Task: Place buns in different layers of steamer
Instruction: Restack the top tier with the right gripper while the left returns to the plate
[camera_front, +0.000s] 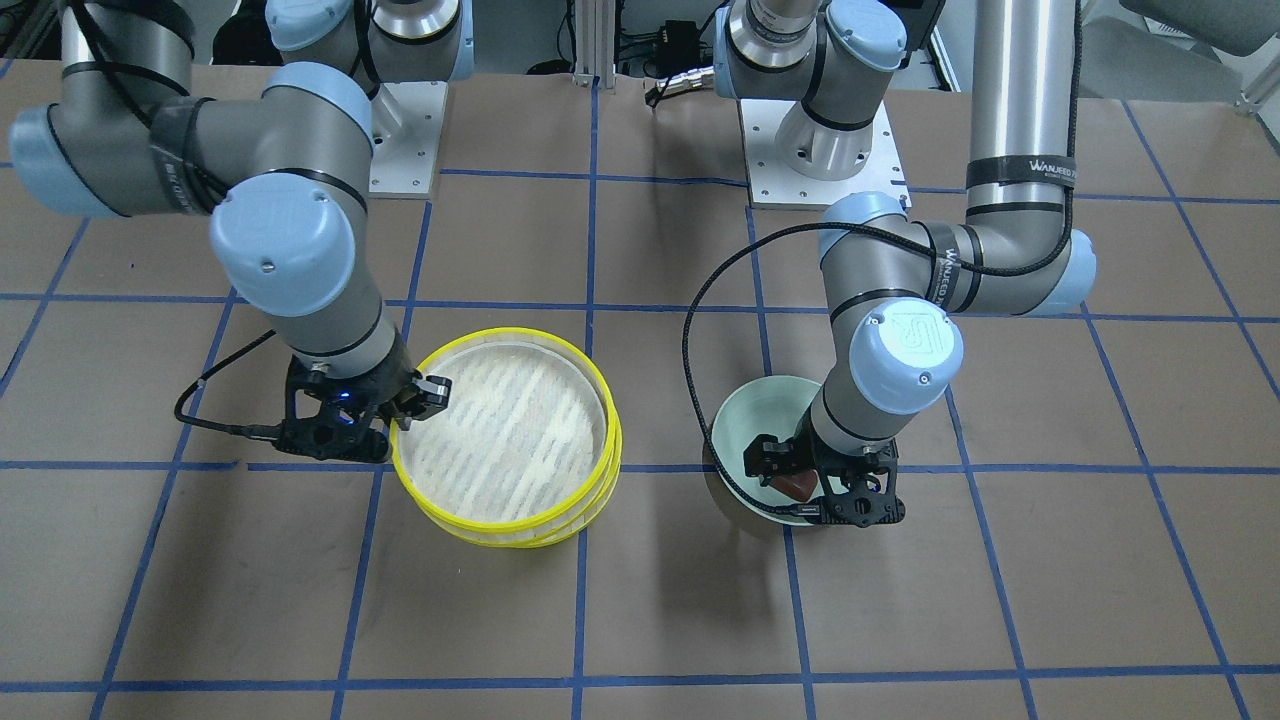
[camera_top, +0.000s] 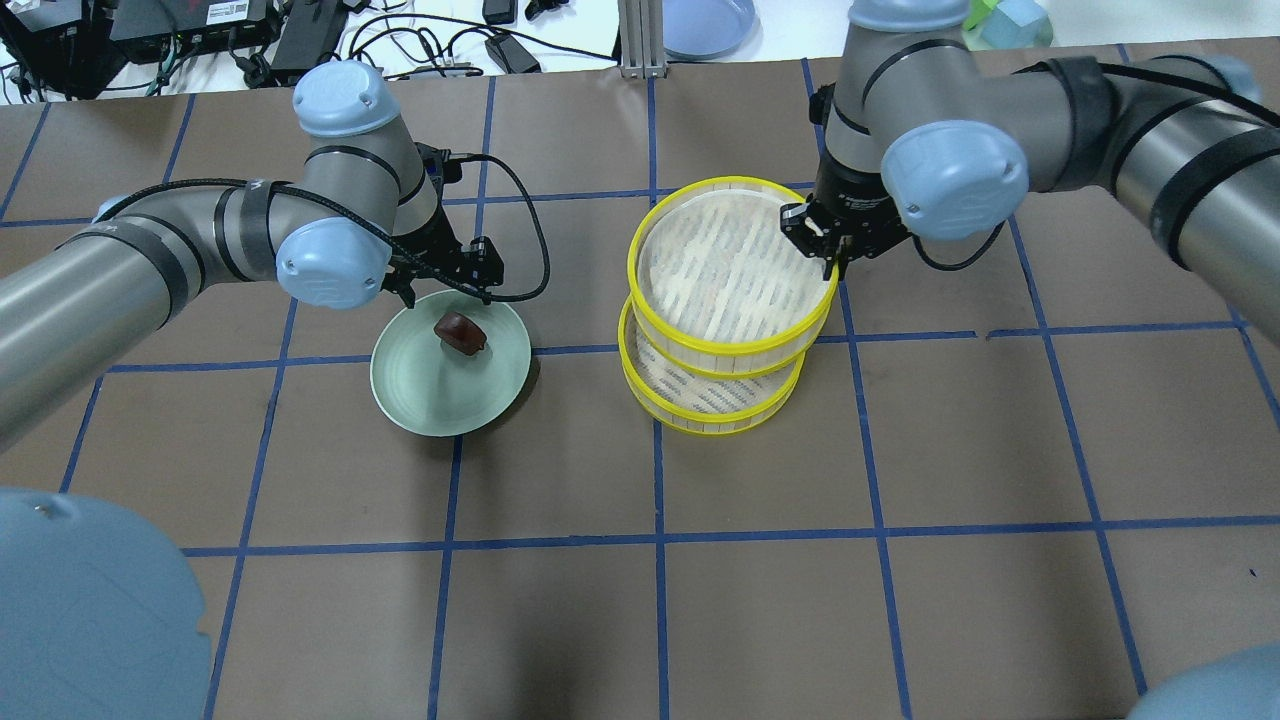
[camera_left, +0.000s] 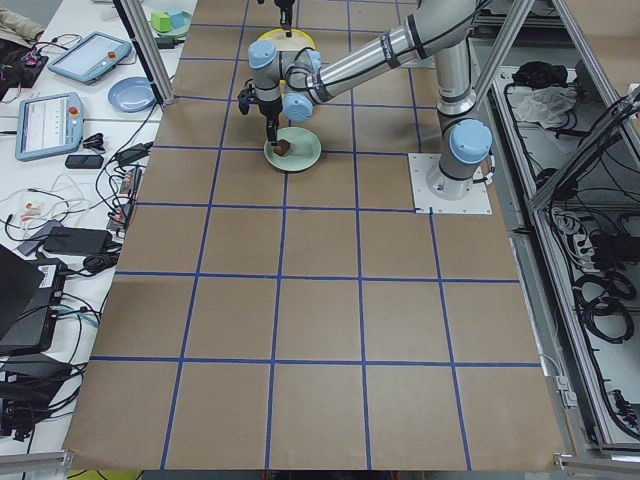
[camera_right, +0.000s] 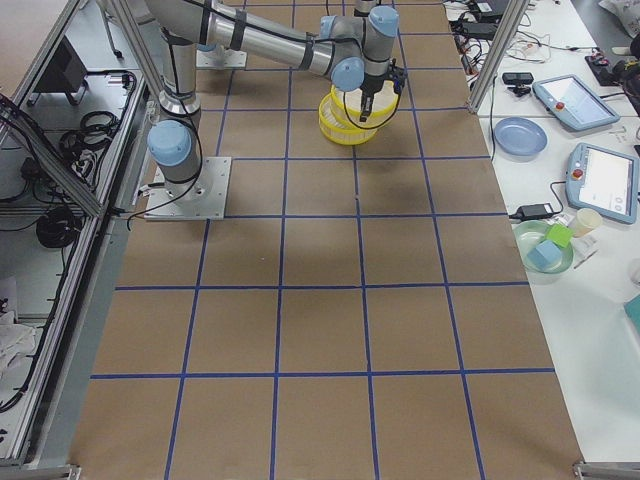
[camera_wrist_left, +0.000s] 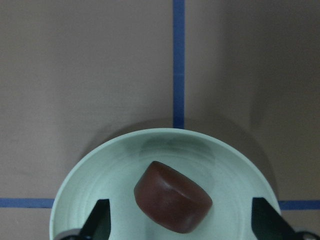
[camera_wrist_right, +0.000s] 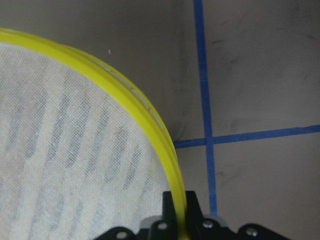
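A brown paper worktop (camera_top: 900, 450) marked into squares with blue tape carries everything, roughly midway between the robot's edge and the far edge.

Toward the left edge, the left arm reaches in and points its left gripper (camera_wrist_left: 181, 205) straight down over a pale green round plate (camera_top: 440, 395). The gripper is spread wide. Its two black fingers (camera_wrist_left: 100, 222) hang on either side of the one thing on the plate, a small, thick, round, dark reddish-brown bun (camera_top: 460, 332). The wrist view shows a clear gap between the bun and each finger. The bun lies on the part of the plate nearest the far edge, slightly tilted.

Just right of the plate, apart from it, stand two layers of the steamer. The lower steamer tray (camera_top: 720, 395) is round and shallow, with a bright yellow rim, a pale translucent wall and a whitish striped mesh floor. The upper steamer tray (camera_top: 720, 270), of the same make, sits above it but shifted toward the far edge, so a crescent of the lower floor shows. Whether the two trays touch cannot be told.

Furthest right, the right arm comes in from the right edge. The right gripper (camera_wrist_right: 179, 202) is clamped on the upper steamer tray's yellow rim at the side facing that edge. One finger is inside the tray and one outside, with the rim running between them.
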